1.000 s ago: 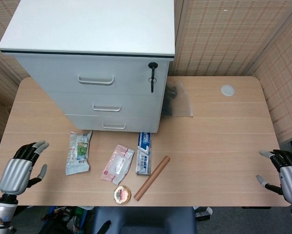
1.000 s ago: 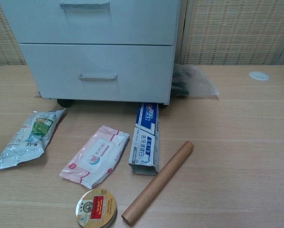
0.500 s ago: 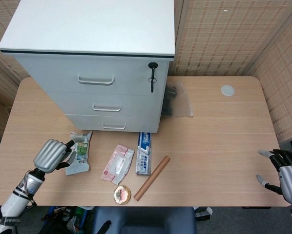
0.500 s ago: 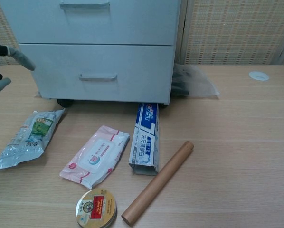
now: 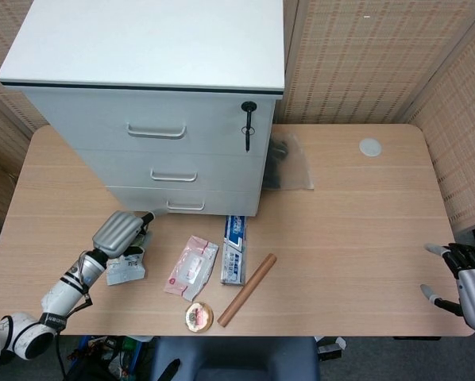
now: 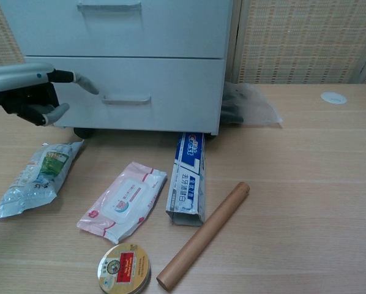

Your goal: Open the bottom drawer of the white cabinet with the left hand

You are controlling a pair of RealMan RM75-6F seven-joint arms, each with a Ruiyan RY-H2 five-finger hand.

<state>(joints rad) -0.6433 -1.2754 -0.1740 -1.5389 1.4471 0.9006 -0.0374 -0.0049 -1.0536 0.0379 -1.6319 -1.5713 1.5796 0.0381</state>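
Cabinet: white cabinet (image 5: 154, 95) stands at the back left of the tabletop (image 5: 349, 222), three drawers on its front, a black key (image 5: 248, 127) hanging from the lock at the upper right corner.
Bottom drawer: bottom drawer (image 6: 134, 92) is flush with the cabinet front, closed; its handle (image 6: 126, 99) is a slim horizontal bar in the middle of the panel.
Left hand: left hand (image 6: 30, 92) hangs in front of the bottom drawer, left of the handle, holding nothing; one finger (image 6: 82, 82) points out toward the handle and stops short of it, the others are curled under the palm. From the head view the same hand (image 5: 122, 232) sits over the upper end of the green snack bag.
Right hand: right hand (image 5: 464, 282) is at the far right edge of the tabletop, well apart from the cabinet, fingers spread, holding nothing.
Green snack bag: crumpled green snack bag (image 6: 33, 177) lies flat on the tabletop in front of the cabinet's left side.
Wipes: pink wipes pack (image 6: 123, 201) lies between the bag and the toothpaste box.
Toothpaste box: blue and white toothpaste box (image 6: 188, 177) lies lengthwise, its far end just at the cabinet's base.
Rolling pin: wooden rolling pin (image 6: 202, 236) lies diagonally, just right of the box.
Tin: round tin (image 6: 123, 267) sits near the front edge, below the wipes.
Plastic bag: clear plastic bag (image 6: 247, 105) with dark contents lies right of the cabinet.
Disc: small white disc (image 5: 369, 146) sits toward the back right.
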